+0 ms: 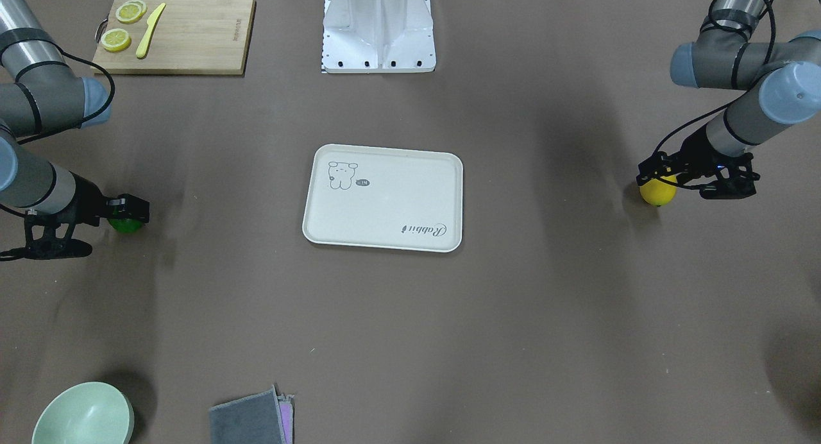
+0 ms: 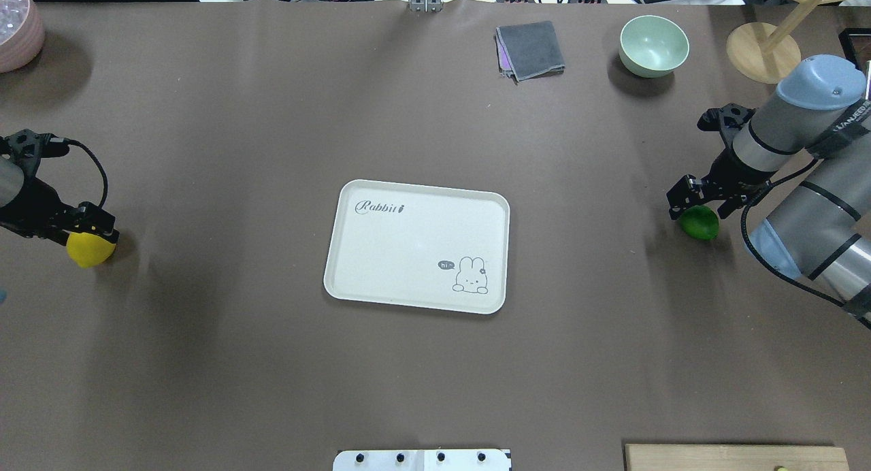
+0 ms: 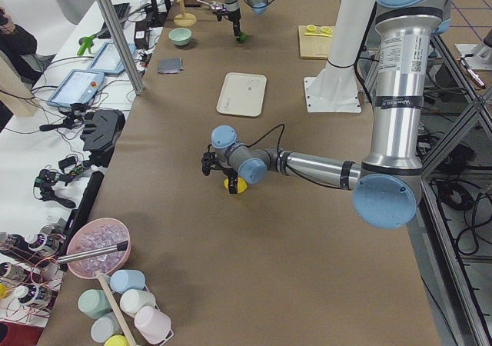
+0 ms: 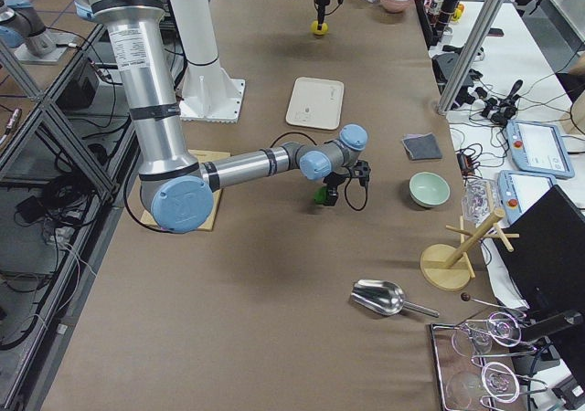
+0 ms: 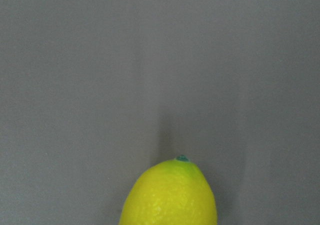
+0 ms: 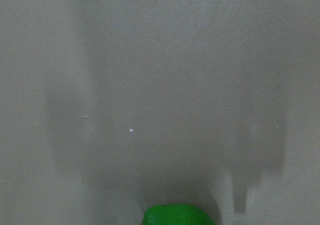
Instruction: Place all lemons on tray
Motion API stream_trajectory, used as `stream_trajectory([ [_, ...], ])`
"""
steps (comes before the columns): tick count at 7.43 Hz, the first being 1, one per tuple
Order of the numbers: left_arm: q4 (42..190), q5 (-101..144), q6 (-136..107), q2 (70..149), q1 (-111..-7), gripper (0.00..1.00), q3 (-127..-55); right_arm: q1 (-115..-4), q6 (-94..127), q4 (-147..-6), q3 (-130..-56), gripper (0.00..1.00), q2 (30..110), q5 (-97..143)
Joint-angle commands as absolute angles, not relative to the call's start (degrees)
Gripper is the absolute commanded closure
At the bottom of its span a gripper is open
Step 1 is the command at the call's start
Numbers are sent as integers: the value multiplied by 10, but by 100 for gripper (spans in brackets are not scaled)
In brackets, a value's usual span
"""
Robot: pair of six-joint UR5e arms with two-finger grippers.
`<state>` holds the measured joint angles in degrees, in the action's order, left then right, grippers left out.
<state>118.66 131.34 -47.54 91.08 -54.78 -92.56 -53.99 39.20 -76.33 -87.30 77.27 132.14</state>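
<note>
The left tool [image 2: 91, 234] is still open over the yellow lemon [image 2: 88, 250]. The fruit bulges out just below the black fingers, which cover its top, so any contact is hard to make out. Its wrist camera shows only the lemon's pointed end with a small green tip, cut off by the bottom edge; no fingers enter that view. Whether the lemon rests on the brown bench [image 2: 204, 362] or hangs just off it, I cannot tell.

The right tool [image 2: 693, 204] is likewise open over the green lemon [image 2: 701, 223], half of which is hidden under the tool's body. In its wrist view the fruit is a blurred green sliver at the bottom edge, with soft shadows on the bench beyond.

The tray [image 2: 415, 239] lies between the two tools, well apart from each, with the rabbit drawing and script on its face. Neither lemon is on it.

Well beyond the right tool, away from the robot, stand a pale green bowl [image 2: 653, 45] and a folded grey cloth [image 2: 531, 49]. Back toward the robot's base on the right tool's side lies a wooden cutting board [image 1: 186, 33] with lemon slices [image 1: 116, 40]. The overhead view cuts the board off at its bottom edge.
</note>
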Motion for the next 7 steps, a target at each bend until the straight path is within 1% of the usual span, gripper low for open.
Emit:
stream_trajectory([
  [1,1194,1310,-479,905,-543,69,-925,-538,383,-738,-870,74,773,1311],
  [2,1213,1310,-479,897,-543,100,-922,-537,383,-738,-870,88,773,1308],
  [3,1216,1310,-475,896,-543,100,-915,-535,383,-738,-870,91,775,1308],
  [4,1211,1317,-475,899,-544,100,-920,-535,384,-738,-875,91,775,1311],
  [6,1173,1355,-474,899,-558,100,-952,-534,393,-742,-918,87,766,1346],
  [7,1140,1359,-472,898,-567,100,-981,-532,421,-742,-925,86,745,1366],
])
